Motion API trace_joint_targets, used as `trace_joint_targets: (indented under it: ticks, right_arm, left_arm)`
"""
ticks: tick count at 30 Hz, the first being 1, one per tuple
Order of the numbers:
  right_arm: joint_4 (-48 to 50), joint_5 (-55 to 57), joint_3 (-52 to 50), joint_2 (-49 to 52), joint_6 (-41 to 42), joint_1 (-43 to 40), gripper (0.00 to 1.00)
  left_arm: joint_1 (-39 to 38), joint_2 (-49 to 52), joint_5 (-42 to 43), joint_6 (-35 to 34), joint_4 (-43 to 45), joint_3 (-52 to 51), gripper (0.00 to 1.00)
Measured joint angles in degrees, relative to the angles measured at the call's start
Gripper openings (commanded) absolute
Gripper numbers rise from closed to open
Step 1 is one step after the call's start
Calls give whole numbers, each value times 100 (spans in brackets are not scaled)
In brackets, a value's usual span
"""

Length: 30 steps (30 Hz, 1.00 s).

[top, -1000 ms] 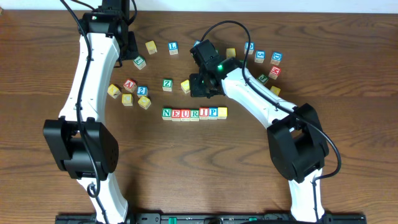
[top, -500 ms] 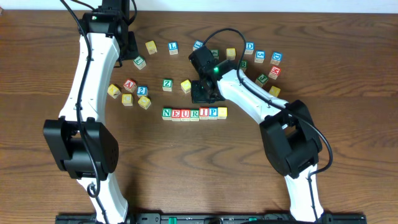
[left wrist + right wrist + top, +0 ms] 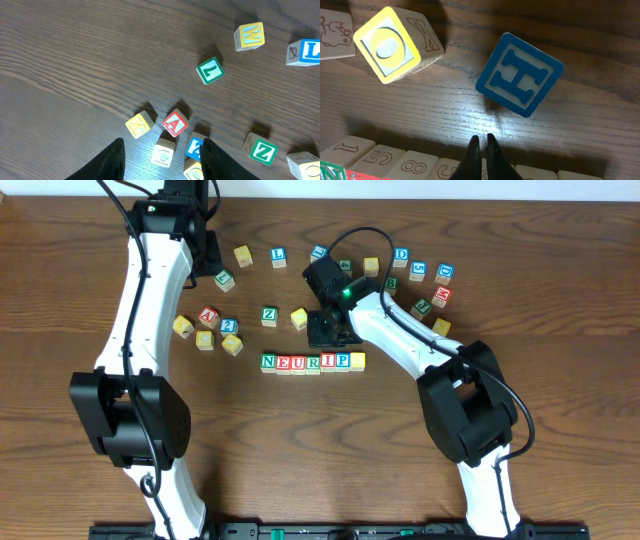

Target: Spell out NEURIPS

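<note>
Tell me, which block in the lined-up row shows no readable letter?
The yellow block at the row's right end, beside the blue P; the other six show coloured letters, its top just looks yellow.

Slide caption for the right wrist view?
Shut right gripper facing a blue H cube and a yellow O cube on the table.

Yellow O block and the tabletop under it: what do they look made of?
Yellow O block: likely wood; pale bare side with a printed outline letter, matte yellow painted top. Tabletop: dark wood grain, maybe laminate or veneer; smooth, semi-gloss, given the light glare.
</note>
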Motion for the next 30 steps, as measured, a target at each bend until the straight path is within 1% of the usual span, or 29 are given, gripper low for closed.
trace_joint_targets:
  ticks: [13, 30]
  right_arm:
    - [-195, 17, 0, 0, 20, 170, 1]
    - [-345, 107, 0, 0, 144, 170, 1]
  left_arm:
    - [0, 0, -2, 0, 0, 0, 48]
    - [0, 0, 0, 0, 0, 0, 48]
